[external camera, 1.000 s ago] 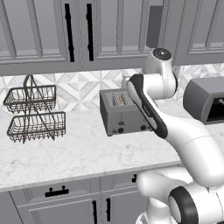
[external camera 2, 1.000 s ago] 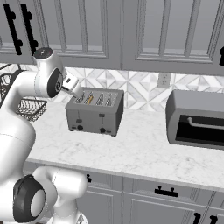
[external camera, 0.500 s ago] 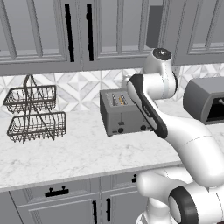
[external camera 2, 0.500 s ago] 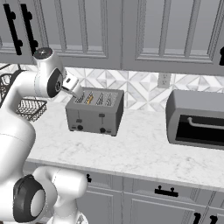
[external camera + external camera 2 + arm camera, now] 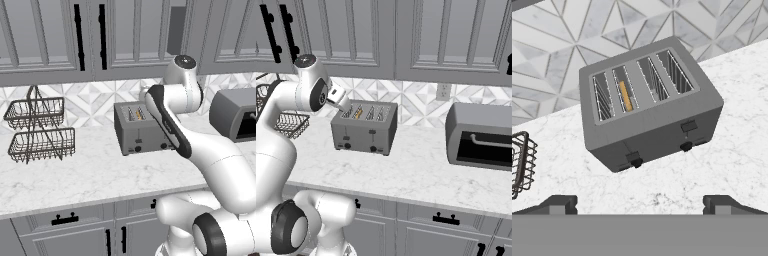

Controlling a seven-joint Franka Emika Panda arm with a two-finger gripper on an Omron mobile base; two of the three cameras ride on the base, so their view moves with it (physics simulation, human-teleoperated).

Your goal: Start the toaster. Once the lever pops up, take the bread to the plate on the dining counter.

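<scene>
Grey metal toaster sits on the worktop, bread sunk in its second slot from the left. My hand hovers above, fingers spread, holding nothing. Levers look small; I could press the wrong pair.

We see our white arm rising from its base, bending at a dark elbow joint and folding back down at the wrist. Our gripper points downward from above. Its 2 dark fingertips stand far apart at the bottom of the hand view, with nothing held between them.
</scene>
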